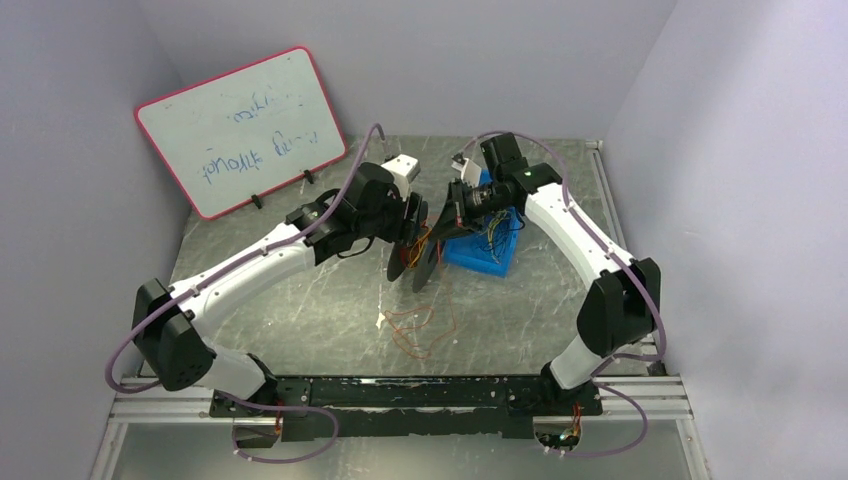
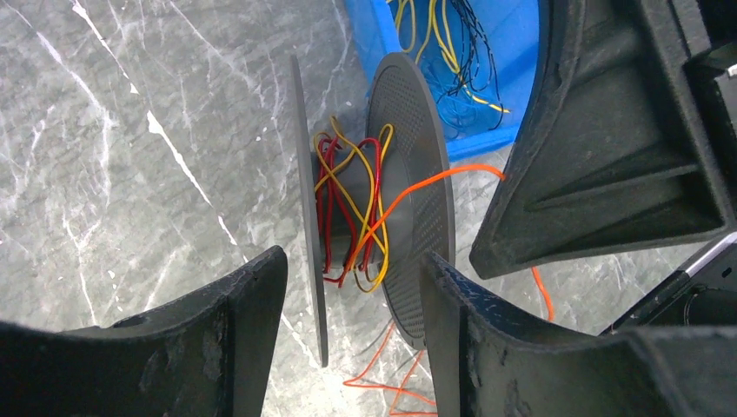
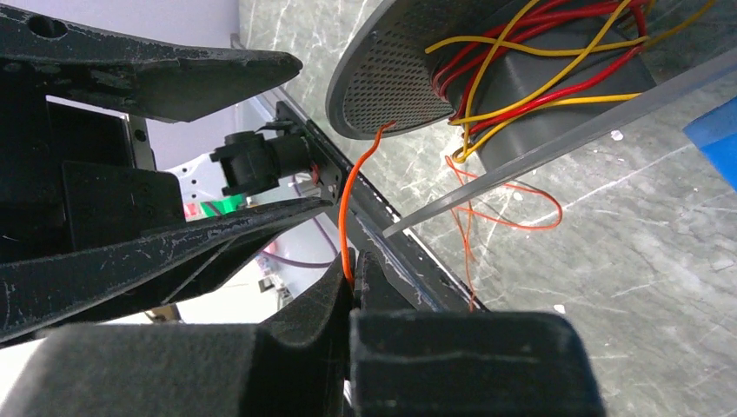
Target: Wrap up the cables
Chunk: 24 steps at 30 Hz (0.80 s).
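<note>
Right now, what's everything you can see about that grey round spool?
The spool is dark grey and looks plastic: two thin round discs with dotted, mesh-like faces, joined by a fat core. Loose red and yellow wires loop around the core. It is turned on edge, tilted, beside the blue bin. The left claw is open at the spool and does not hold it. An orange wire runs off it into the shut right claw.

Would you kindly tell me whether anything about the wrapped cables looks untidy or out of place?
Yes: the cables cross loosely and unevenly on the spool, and orange loops trail slack onto the table beneath it.
</note>
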Motion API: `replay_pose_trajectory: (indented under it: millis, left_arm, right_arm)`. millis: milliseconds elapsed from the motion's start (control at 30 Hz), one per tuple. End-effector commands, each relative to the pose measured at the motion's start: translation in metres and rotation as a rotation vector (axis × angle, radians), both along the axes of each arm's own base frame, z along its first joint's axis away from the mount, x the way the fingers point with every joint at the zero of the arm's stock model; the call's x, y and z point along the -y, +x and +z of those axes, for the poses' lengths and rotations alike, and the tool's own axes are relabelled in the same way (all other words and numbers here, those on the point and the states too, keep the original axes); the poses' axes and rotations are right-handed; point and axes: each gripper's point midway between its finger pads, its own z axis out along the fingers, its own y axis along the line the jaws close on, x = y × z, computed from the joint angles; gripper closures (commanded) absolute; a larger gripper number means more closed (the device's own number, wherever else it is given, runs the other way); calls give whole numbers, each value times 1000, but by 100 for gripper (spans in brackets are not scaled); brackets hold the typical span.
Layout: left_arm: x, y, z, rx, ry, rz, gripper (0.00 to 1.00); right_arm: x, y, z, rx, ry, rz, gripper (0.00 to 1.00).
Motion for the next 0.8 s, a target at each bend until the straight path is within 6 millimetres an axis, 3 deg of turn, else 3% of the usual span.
replay_pose_trajectory:
  millis: [0, 767]
  left_arm:
    - [10, 4, -5, 24, -4, -23, 38]
    - [5, 10, -51, 1, 111, 0, 44]
  right_arm:
    - [-5, -1, 11, -48, 55, 17, 100]
    - [-10, 2, -3, -177, 73, 41, 100]
